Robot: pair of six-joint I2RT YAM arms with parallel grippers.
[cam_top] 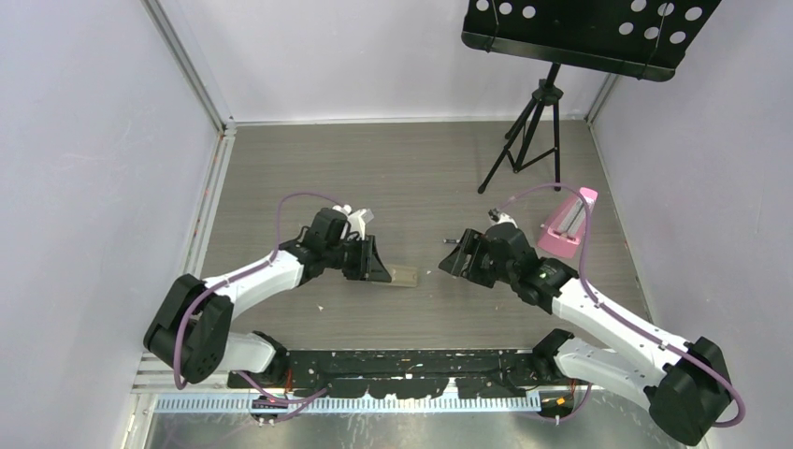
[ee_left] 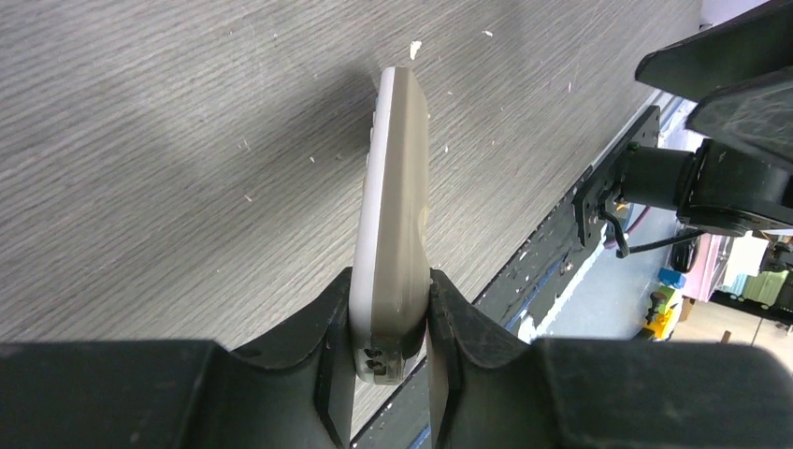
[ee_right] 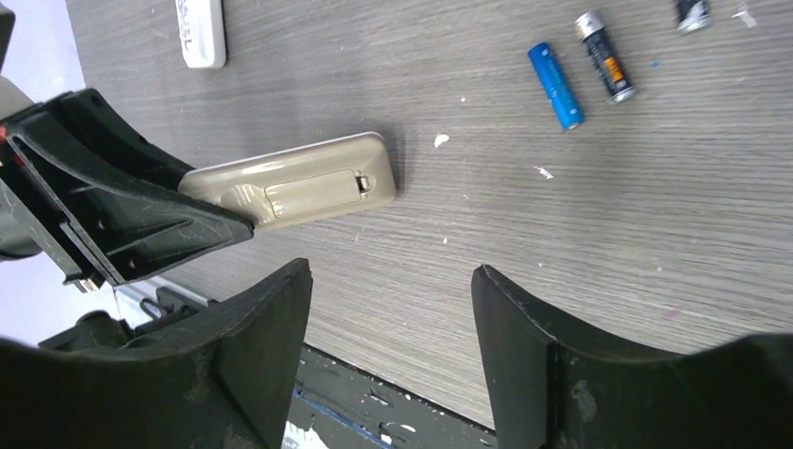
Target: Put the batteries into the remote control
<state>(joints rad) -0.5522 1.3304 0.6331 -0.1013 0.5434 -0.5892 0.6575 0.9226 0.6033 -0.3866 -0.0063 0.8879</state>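
Note:
The remote control (ee_left: 400, 187) is held above the table, white face left and tan face right. My left gripper (ee_left: 391, 318) is shut on its near end. In the right wrist view the remote's (ee_right: 299, 182) tan back shows with its battery cover closed, and the left gripper's fingers (ee_right: 122, 206) hold its left end. Three batteries lie beyond it: a blue one (ee_right: 555, 84), a dark one with an orange band (ee_right: 606, 56) and a dark one cut off by the top edge (ee_right: 692, 13). My right gripper (ee_right: 391, 281) is open and empty above the table near the remote's free end. From above, the left gripper (cam_top: 367, 262), remote (cam_top: 404, 277) and right gripper (cam_top: 455, 257) line up.
A white bar (ee_right: 201, 33) lies beyond the remote. A pink wedge-shaped object (cam_top: 568, 224) sits at the right. A black music stand (cam_top: 533, 131) stands at the back right. The black rail (cam_top: 411, 360) runs along the near table edge.

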